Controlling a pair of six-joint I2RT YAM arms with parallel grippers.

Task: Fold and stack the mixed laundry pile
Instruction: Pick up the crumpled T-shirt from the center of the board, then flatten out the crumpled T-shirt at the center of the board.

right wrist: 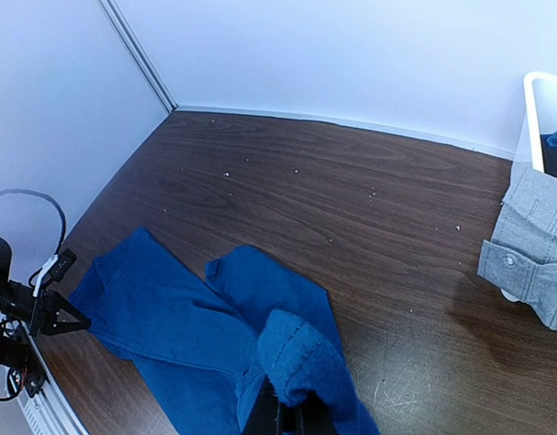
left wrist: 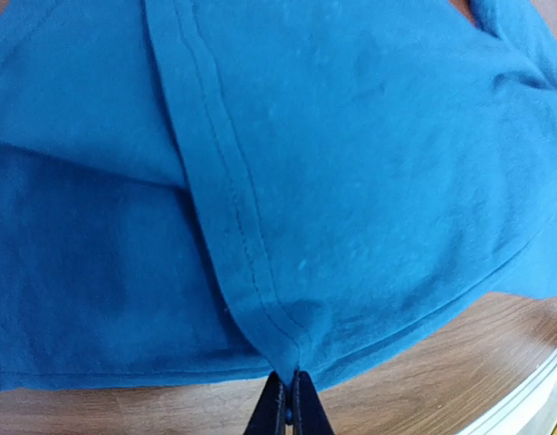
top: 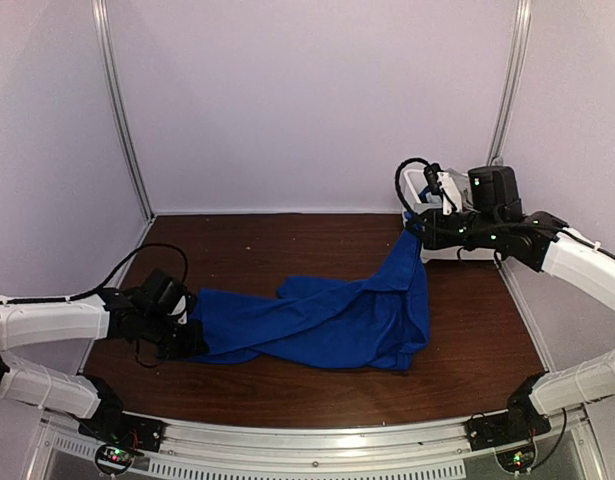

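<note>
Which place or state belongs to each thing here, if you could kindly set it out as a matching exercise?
Things:
1. blue garment
2. grey garment
3. white bin
4. left fingers

Places or states:
A. draped out of the bin
B. shut on a stitched hem
C. standing at the far right corner of the table
D. held at both ends, middle lying on the table

Pairs: 1-D, 2-A, 3-C, 4-B.

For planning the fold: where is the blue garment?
Top view: the blue garment stretches centrally between the left end effector and the raised right end effector.
</note>
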